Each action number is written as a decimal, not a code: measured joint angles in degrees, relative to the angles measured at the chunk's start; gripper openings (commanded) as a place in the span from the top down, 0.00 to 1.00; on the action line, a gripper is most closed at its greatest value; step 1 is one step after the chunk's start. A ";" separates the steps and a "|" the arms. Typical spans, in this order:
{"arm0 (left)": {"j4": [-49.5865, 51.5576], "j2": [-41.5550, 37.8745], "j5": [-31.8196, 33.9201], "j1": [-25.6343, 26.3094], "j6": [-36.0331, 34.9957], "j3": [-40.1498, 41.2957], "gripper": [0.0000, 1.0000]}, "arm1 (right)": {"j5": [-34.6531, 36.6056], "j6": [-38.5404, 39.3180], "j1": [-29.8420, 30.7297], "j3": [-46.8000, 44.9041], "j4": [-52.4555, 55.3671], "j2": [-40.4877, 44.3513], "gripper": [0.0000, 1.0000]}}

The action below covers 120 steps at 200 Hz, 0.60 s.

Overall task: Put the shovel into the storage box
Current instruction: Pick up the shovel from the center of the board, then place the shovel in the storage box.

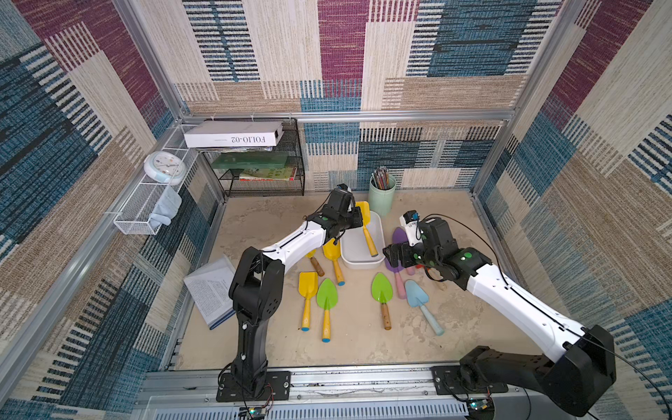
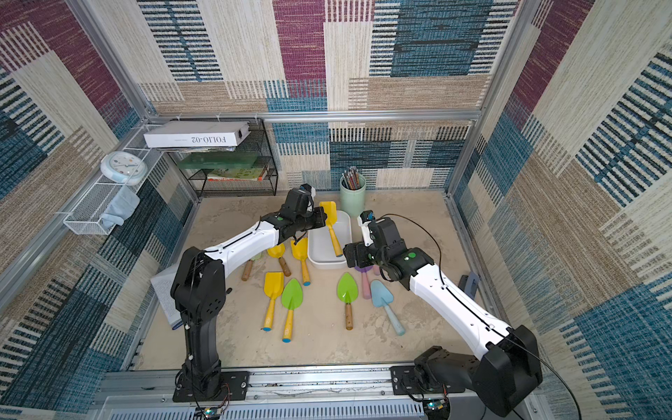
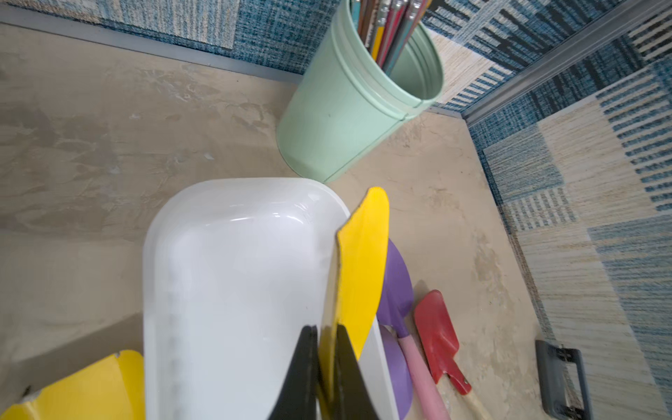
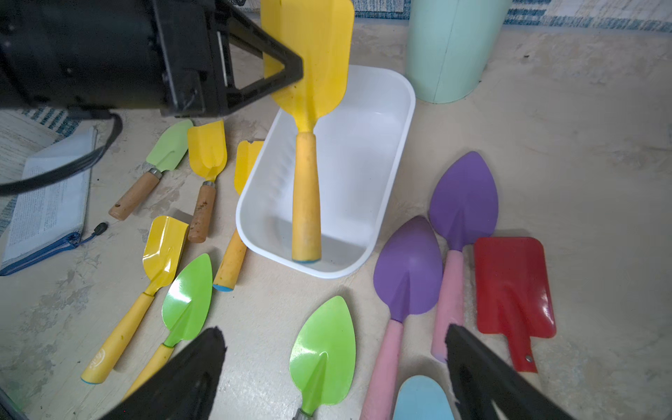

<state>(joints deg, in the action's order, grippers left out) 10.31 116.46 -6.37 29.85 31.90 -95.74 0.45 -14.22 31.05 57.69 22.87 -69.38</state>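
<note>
My left gripper (image 3: pixel 325 329) is shut on the blade of a yellow shovel (image 4: pixel 307 196), seen in both top views (image 1: pixel 369 240) (image 2: pixel 334 240). The shovel slants, blade up over the far left rim and handle reaching down inside the white storage box (image 1: pixel 354 254) (image 4: pixel 360 163) (image 3: pixel 232 272). Its blue-tipped handle end is low by the box's near wall. My right gripper (image 4: pixel 332 334) is open and holds nothing. It hovers at the box's near right corner (image 1: pixel 389 256), above a green shovel (image 4: pixel 323 352) and purple shovels (image 4: pixel 407 269).
Several other shovels lie around the box: yellow ones (image 1: pixel 307 287) and green (image 1: pixel 326 298) to the left, blue (image 1: pixel 416 294) and red (image 4: pixel 512 287) to the right. A mint pencil cup (image 1: pixel 382 198) stands behind the box. An open book (image 1: pixel 211 291) lies at left.
</note>
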 measured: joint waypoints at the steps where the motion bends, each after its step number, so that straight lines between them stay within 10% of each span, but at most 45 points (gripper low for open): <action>1: 0.09 0.15 -0.11 -0.09 -0.07 -0.22 1.00 | 0.02 0.00 0.00 -0.07 0.00 0.11 0.01; 120: 7.78 13.38 -8.59 -1.99 -6.40 -15.76 1.00 | 2.97 1.27 -0.11 -4.48 1.16 4.74 0.03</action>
<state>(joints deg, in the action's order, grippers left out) 18.09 129.84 -14.96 27.86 25.50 -111.50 3.42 -12.95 30.94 53.21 24.03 -64.64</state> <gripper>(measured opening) 0.061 0.976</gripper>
